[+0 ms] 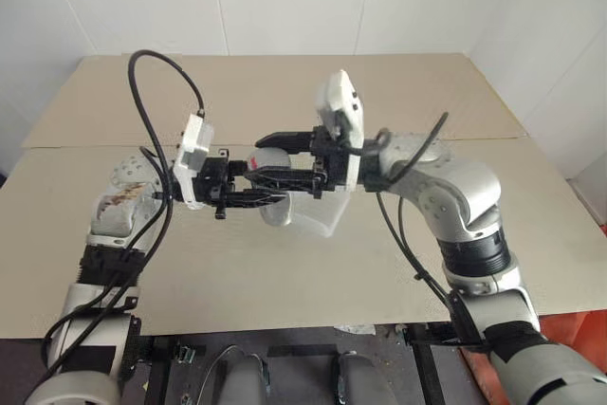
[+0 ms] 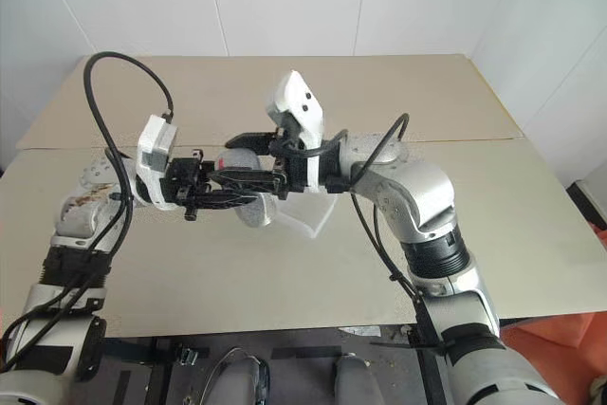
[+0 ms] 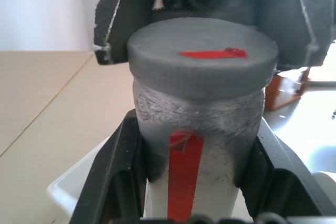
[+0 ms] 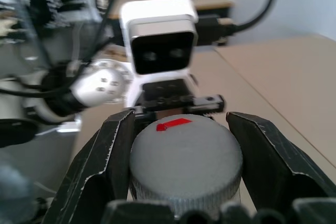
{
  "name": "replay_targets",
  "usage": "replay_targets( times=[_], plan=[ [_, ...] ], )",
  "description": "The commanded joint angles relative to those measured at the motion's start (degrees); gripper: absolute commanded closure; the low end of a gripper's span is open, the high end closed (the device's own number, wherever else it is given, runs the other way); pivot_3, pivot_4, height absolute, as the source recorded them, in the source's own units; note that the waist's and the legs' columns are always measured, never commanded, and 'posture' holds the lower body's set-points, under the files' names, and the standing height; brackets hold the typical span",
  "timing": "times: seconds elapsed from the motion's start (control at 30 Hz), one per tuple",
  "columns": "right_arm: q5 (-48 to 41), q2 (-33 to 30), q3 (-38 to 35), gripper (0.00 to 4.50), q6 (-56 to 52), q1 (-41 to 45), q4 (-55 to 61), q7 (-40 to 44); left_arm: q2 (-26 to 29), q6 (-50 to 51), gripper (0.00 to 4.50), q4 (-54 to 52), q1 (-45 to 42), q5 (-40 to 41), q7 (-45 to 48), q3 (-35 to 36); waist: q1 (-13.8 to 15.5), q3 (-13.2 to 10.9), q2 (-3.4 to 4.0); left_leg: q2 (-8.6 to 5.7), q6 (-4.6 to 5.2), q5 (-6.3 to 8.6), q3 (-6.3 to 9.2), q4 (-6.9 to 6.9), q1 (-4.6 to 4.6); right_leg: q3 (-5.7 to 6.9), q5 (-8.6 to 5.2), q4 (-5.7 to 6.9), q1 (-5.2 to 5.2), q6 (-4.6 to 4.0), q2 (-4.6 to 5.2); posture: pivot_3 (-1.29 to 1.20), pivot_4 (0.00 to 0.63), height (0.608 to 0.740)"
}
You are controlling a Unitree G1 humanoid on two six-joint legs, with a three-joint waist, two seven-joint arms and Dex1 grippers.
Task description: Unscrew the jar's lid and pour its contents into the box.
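Gripping the jar sideways above the box, left tool clamps its body; right tool is closed around the lid. Unscrewing likely wants steady counter-hold, a wrist turn along the jar's axis, no tilting.

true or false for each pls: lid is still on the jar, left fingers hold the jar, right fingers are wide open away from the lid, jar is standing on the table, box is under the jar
1. The lid is on the jar. True.
2. The left gripper holds the jar in its fingers. True.
3. The right gripper is wide open, away from the lid. False: its fingers are shut on the lid.
4. The jar stands on the table. False: it is held up above it.
5. The box lies below the jar. True.
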State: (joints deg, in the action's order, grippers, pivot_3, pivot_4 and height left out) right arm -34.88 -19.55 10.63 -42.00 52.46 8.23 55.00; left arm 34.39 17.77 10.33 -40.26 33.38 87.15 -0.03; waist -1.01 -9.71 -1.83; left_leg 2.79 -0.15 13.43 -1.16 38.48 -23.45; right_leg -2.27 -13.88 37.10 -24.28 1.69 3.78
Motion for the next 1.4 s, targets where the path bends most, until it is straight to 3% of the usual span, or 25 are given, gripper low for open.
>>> replay_targets(
  times=[0.03, 0.17, 0.4, 0.43, 0.6, 0.8, 1.0, 1.13, 1.4],
  plan=[
    [-2.67, -1.27, 0.63, 1.75, 10.86, 3.00, -6.24, 22.04, 2.17, 1.76, 2.57, -1.45, -3.15, 4.33, 5.04, 0.00, -0.01, 0.00, 0.00, 0.00, 0.00, 0.00, 0.00, 0.01, 0.00, 0.00, 0.00, -0.01, 0.00, 0.00, 0.00, 0.00, 0.150, 0.740],
    [-1.40, 0.21, 3.61, 1.75, 18.83, 7.88, -17.73, 36.28, 4.74, 2.37, 2.57, -3.49, -3.82, 8.05, 5.35, -3.23, -0.23, -0.01, 0.02, 0.04, 0.00, 0.00, 0.00, 0.08, 0.03, -0.02, 0.00, 0.02, 0.02, 0.01, -0.04, 0.00, 0.150, 0.740],
    [2.99, 3.08, 4.66, 1.75, 26.19, 12.34, -28.28, 37.18, 5.81, 0.79, 2.57, -3.56, -3.55, 8.95, 5.35, -4.87, -0.67, -0.04, 0.05, 0.11, 0.00, 0.00, 0.02, 0.09, 0.04, -0.04, 0.00, 0.08, -0.02, 0.00, -0.11, 0.00, 0.150, 0.740],
    [3.26, 3.10, 4.18, 1.40, 26.17, 12.04, -28.03, 36.36, 5.69, 0.62, 2.57, -3.27, -3.39, 8.63, 5.35, -4.62, -0.62, -0.04, 0.05, 0.11, 0.00, 0.00, 0.02, 0.10, 0.02, -0.04, 0.00, 0.07, -0.02, 0.00, -0.11, 0.00, 0.150, 0.740],
    [1.95, 1.37, 0.48, 0.02, 22.68, 8.87, -22.57, 31.12, 5.78, 0.66, 2.57, -2.18, -1.62, 7.04, 5.34, -2.77, 0.02, -0.05, 0.06, 0.12, 0.00, 0.00, 0.06, 0.18, -0.07, 0.00, 0.00, 0.07, -0.04, 0.00, -0.11, 0.00, 0.150, 0.740],
    [2.85, -2.10, -3.98, 0.02, 17.27, -0.14, -5.81, 15.77, 5.69, -0.67, 2.57, -2.05, 3.56, 3.98, -1.21, 1.85, 0.22, -0.05, 0.06, 0.12, 0.01, 0.01, 0.08, 0.21, -0.10, 0.01, 0.00, 0.08, -0.06, 0.00, -0.11, 0.00, 0.150, 0.740],
    [5.51, -0.20, -1.63, 0.02, 7.18, -1.92, 4.70, -0.72, 4.55, -1.10, 2.57, -2.43, 5.23, 2.67, -4.84, 3.46, -0.01, -0.05, 0.07, 0.12, 0.01, 0.01, 0.08, 0.21, -0.06, -0.01, 0.00, 0.13, -0.07, 0.00, -0.11, 0.00, 0.150, 0.740],
    [7.88, 3.44, 1.41, 0.02, 2.89, 0.51, 5.19, -7.40, 3.72, -1.05, 2.57, -2.94, 4.91, 2.32, -5.50, 3.12, -0.02, -0.05, 0.07, 0.12, 0.01, 0.01, 0.07, 0.21, -0.07, -0.01, 0.00, 0.12, -0.07, 0.00, -0.11, 0.00, 0.150, 0.740],
    [12.04, 7.84, 3.91, 0.02, 1.95, 3.27, -0.01, -12.62, 3.67, -0.67, 2.57, -3.70, 4.60, 2.26, -5.26, 3.12, 0.10, -0.05, 0.07, 0.12, 0.01, 0.01, 0.09, 0.21, -0.11, 0.01, 0.00, 0.09, -0.08, -0.01, -0.11, 0.00, 0.150, 0.740]
  ],
)
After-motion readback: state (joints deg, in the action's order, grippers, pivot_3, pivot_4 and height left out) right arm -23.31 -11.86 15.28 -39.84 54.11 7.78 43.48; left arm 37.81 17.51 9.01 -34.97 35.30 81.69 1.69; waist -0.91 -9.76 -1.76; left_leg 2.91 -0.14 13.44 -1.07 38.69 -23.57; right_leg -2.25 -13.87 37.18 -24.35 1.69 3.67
